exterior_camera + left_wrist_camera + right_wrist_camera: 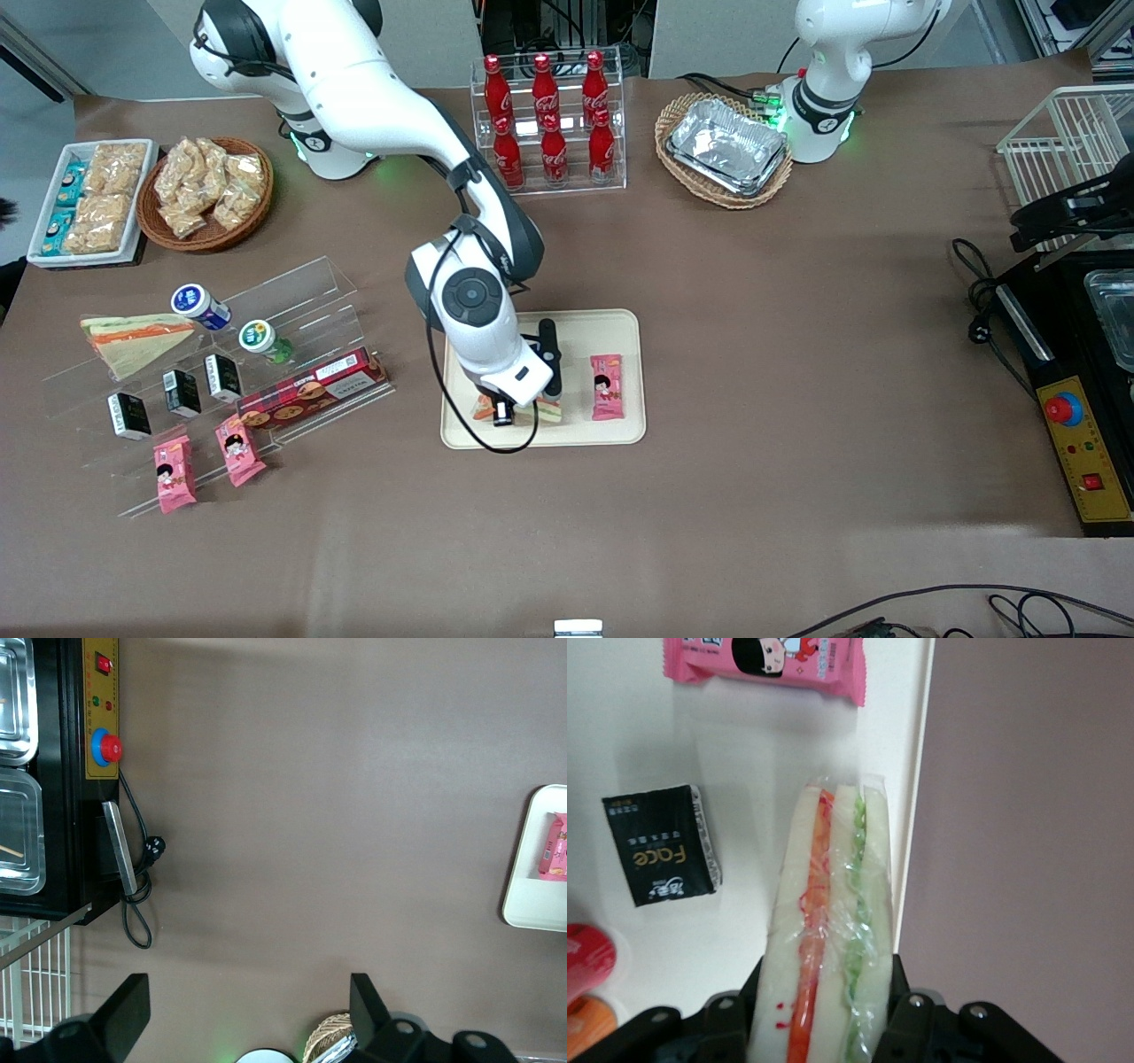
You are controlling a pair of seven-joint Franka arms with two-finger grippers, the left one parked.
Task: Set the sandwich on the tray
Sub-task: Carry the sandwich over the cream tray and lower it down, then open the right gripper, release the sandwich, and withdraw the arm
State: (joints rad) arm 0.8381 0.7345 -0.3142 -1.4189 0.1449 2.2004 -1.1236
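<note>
The sandwich (831, 904) is a clear-wrapped wedge of pale bread with a red-orange and a green filling layer along its edge. My right gripper (824, 992) is shut on it, one finger (897, 985) pressed against each bread face. In the front view the gripper (505, 413) is low over the cream tray (589, 330), at the tray's edge nearer the front camera. Only the sandwich's ends (549, 411) peek out beside the wrist. Whether it rests on the tray (744, 753) I cannot tell. The parked arm's wrist view catches the tray's rim (532, 899).
A pink snack pack (607, 386) (766, 660) and a black packet (660, 847) lie on the tray. An acrylic shelf (310, 292) toward the working arm's end holds another wedge (133, 341), small boxes and pink packs. A cola rack (549, 120) and a basket of foil trays (726, 146) stand farther from the camera.
</note>
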